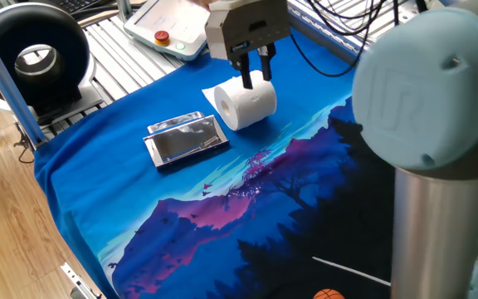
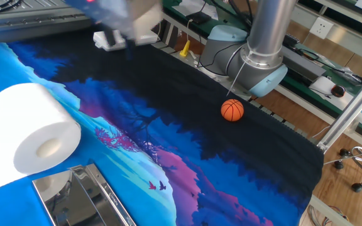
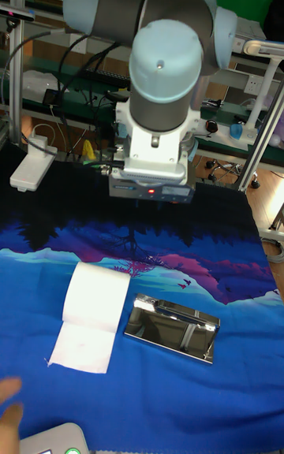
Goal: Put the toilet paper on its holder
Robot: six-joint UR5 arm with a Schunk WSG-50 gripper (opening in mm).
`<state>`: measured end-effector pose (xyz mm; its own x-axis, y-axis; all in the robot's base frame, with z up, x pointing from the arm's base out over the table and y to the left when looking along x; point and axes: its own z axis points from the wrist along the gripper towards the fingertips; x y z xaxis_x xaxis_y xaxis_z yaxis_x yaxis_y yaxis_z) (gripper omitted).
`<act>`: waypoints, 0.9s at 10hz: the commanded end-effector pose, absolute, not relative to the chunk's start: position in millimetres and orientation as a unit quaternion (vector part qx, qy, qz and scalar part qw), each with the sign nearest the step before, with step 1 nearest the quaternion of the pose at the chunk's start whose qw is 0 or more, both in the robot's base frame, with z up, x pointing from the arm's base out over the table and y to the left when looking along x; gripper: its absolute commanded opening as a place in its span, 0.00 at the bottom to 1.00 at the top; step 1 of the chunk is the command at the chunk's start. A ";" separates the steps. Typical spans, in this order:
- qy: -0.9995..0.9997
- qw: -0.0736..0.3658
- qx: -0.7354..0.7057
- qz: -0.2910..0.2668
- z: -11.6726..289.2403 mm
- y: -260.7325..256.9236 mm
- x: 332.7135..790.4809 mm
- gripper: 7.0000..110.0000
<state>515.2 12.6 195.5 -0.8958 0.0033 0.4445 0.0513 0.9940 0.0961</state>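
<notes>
In one fixed view the gripper (image 1: 255, 70) hangs high above the table, clear of the toilet paper (image 1: 245, 106), fingers nearly together and holding nothing, while the tall fixed view shows the roll lying beside the holder (image 3: 172, 327), not yet mounted.
</notes>
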 end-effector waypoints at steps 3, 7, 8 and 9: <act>-0.989 0.132 -0.054 -0.035 144.1 -19.5 601.1 0.57; -0.998 0.031 -0.051 0.017 116.0 -83.0 648.3 0.57; -0.998 0.022 -0.053 0.018 108.9 -91.2 650.9 1.00; -0.998 0.020 -0.061 0.025 108.3 -97.7 648.2 1.00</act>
<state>635.4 -70.3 119.1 -0.9896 0.0962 0.1072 0.0949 0.9953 -0.0172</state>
